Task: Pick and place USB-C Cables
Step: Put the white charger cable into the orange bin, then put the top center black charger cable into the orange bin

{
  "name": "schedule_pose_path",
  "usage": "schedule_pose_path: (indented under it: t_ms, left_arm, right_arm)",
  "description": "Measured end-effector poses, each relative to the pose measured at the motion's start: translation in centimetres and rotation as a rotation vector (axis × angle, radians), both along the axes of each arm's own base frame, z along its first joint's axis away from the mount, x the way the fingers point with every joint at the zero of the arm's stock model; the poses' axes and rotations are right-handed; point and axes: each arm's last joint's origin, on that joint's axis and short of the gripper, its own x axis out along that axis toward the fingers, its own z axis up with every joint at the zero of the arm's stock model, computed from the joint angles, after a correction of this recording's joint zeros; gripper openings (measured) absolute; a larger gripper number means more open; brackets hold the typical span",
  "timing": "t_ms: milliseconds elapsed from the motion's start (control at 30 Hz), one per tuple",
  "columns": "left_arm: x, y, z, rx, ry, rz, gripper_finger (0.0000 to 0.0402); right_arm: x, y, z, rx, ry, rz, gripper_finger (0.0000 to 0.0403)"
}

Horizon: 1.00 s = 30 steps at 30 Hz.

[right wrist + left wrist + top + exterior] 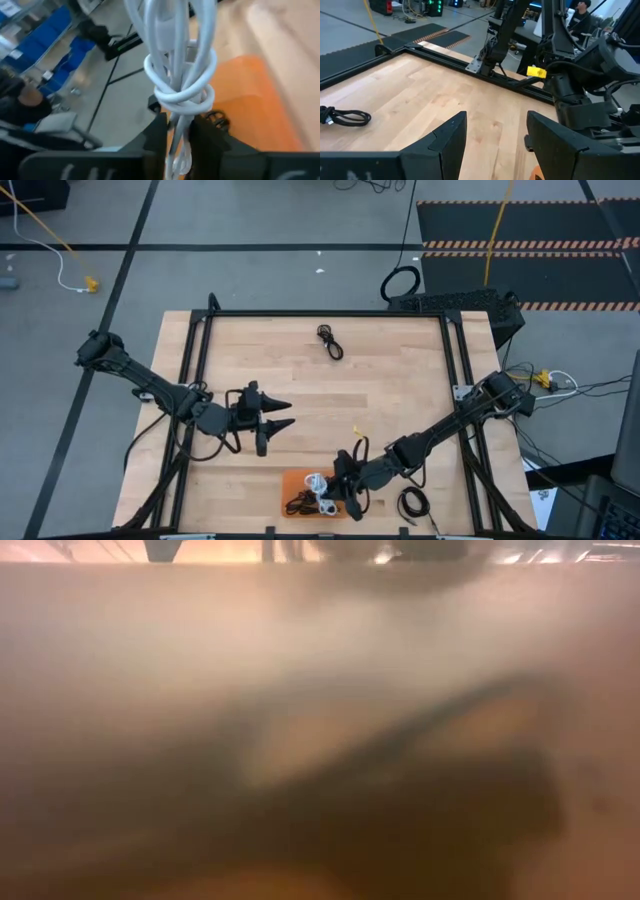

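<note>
My right gripper is over the orange tray at the table's near edge, shut on the white USB-C cable. One black USB-C cable lies in the tray. A second lies on the wood near the far edge and also shows in the left wrist view. A third lies on the wood right of the tray. My left gripper hovers open left of centre, its fingers pointing toward the table's right; it touches nothing. My right gripper pinches the white cable bundle between its two fingers just below the wrapped waist. It comes from the table's right, slanting down. The loops stick out past the fingertips above the orange tray. Whether they touch the tray, I cannot tell.
A black metal frame runs along the table's far and side edges. A large black cable ring and a yellow cord lie on the floor beyond the table. Bare wood spans the middle. The low view is blocked by something dark and blurred.
</note>
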Motion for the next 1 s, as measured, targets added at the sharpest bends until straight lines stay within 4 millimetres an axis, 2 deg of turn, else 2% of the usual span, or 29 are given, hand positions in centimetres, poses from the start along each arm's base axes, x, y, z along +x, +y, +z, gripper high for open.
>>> schedule_pose_path:
  t_ms: [267,433,567,800,900,1000]
  left_arm:
    - [0.0,0.0,0.0,0.002,0.002,0.000,0.0207]
    - [0.0,0.0,0.0,0.002,0.003,0.000,0.0207]
    - [0.0,0.0,0.0,0.007,0.005,-0.001,0.0207]
    - [0.1,0.2,-0.1,-0.004,0.008,0.009,0.0207]
    - [0.2,0.6,-0.3,-0.009,0.029,0.000,0.0207]
    - [0.3,0.9,-0.4,-0.018,0.042,0.010,0.0207]
  right_arm:
    - [0.1,-0.4,-0.3,-0.090,-0.002,0.055,0.0149]
    - [0.2,-0.7,-0.1,-0.112,-0.016,0.056,0.0178]
    - [-0.2,-2.0,1.6,-0.123,0.005,0.033,0.0182]
    - [-2.2,-5.1,6.6,-0.188,-0.022,0.004,0.0177]
    - [-2.7,-6.4,7.4,-0.223,-0.031,-0.031,0.0177]
    - [-3.1,-8.6,7.3,-0.290,-0.001,-0.173,0.0177]
